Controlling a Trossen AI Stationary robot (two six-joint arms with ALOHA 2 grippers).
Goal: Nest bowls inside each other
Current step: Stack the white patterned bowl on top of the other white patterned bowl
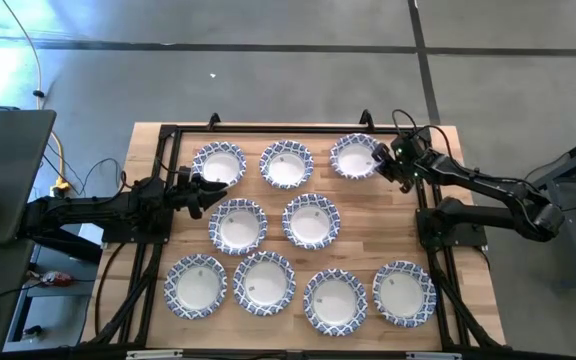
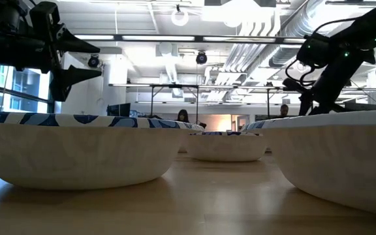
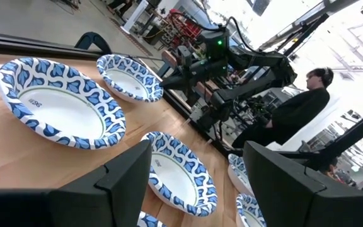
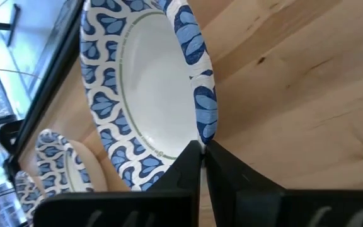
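Note:
Nine small bowls with white centres and blue-patterned rims are spread over the wooden table in three rows. My right gripper [image 1: 383, 162] is at the far right bowl [image 1: 354, 156], shut on its rim; the right wrist view shows that bowl [image 4: 150, 88] close up. My left gripper [image 1: 204, 190] hovers open above the table's left side, between the far left bowl [image 1: 218, 163] and the middle-row left bowl [image 1: 236, 225]. In the left wrist view its fingers [image 3: 197, 161] stand wide apart above a middle bowl [image 3: 178, 173], touching nothing. My right gripper pinches the far right bowl's rim [image 4: 204, 129] on the side toward the table's right edge, one finger on the inner face and one on the outer. The fingers come from the right, slanting down. Whether the bowl is lifted off the table cannot be told.
The near row holds several bowls, among them the near right bowl [image 1: 404, 292] and the near left bowl [image 1: 196, 285]. A black frame [image 1: 168, 130] runs along the table's far and side edges. A person [image 3: 295, 107] sits beyond the table's right side.

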